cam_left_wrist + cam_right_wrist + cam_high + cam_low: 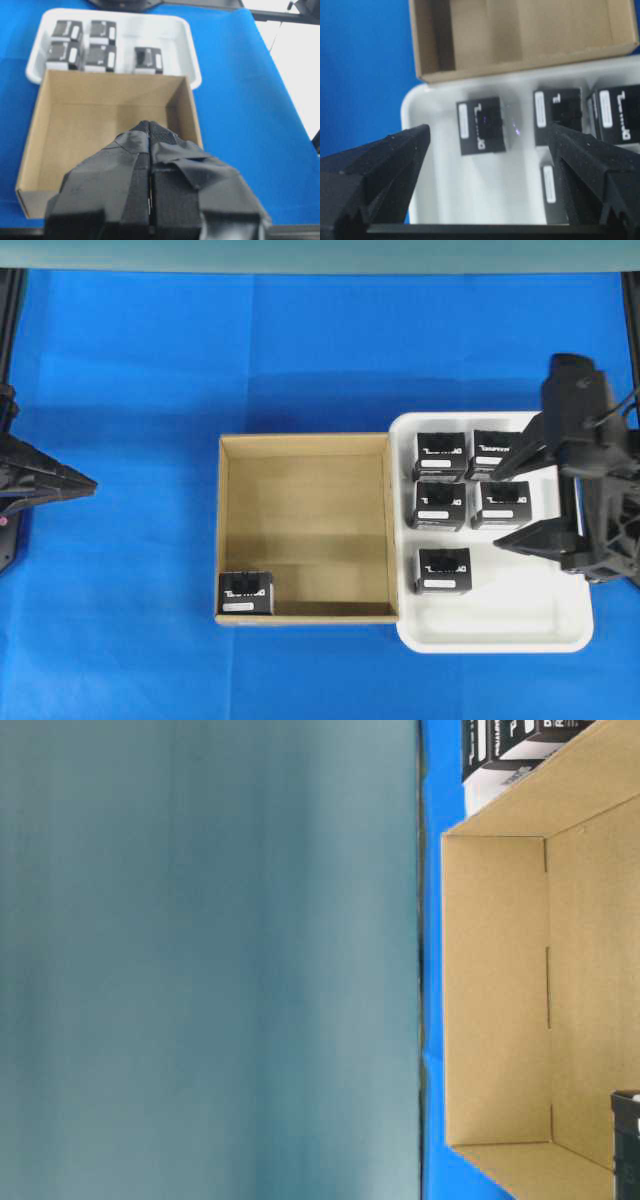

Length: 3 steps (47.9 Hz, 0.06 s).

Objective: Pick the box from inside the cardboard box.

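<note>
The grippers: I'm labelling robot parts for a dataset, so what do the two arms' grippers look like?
Both are matte black. The left gripper has two long tapering fingers wrapped in rough, tape-like black padding with visible overlapping edges. The right gripper has wedge-shaped fingers with a grainy, foam-like black surface. From overhead, its arm is a black frame with thin dark cables. No markings show.

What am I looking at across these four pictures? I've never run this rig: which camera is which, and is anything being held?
Two robot arms work over a blue table. One picture looks straight down, one sideways from table level, and one rides on each wrist. The left gripper is shut and empty. The right gripper is open, empty, above the white tray, which holds five black boxes. The cardboard box holds one black box in its near-left corner.
</note>
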Available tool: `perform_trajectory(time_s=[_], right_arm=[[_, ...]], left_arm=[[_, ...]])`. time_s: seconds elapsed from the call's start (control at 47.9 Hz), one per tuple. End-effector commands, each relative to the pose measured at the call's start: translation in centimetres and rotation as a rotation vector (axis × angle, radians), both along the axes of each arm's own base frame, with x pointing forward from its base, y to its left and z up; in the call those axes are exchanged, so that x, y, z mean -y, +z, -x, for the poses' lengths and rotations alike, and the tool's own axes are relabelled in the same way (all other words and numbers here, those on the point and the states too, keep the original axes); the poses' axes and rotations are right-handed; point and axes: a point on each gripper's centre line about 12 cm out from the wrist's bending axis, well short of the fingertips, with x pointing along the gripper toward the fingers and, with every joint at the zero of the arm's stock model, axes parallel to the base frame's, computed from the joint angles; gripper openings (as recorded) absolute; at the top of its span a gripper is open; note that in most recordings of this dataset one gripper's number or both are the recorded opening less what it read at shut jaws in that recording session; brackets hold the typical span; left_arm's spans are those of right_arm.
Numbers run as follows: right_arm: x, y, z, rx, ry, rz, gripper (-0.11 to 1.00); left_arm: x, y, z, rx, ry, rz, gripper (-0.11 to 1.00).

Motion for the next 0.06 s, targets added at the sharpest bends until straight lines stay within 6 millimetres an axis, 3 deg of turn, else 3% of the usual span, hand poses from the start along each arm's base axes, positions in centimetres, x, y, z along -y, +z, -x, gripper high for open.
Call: perform_trajectory(time_s=[0.0, 0.042], right_arm=[[0.05, 0.92, 0.23, 0.069, -0.005, -0.002, 0.96], [0.07, 1.15, 0.42, 0.092, -0.006, -0.003, 0.96]], left_arm=[[0.03, 1.22, -0.13, 0.032, -0.002, -0.001, -0.07], [0.03, 1.16, -0.13, 0.031, -0.002, -0.001, -0.07]])
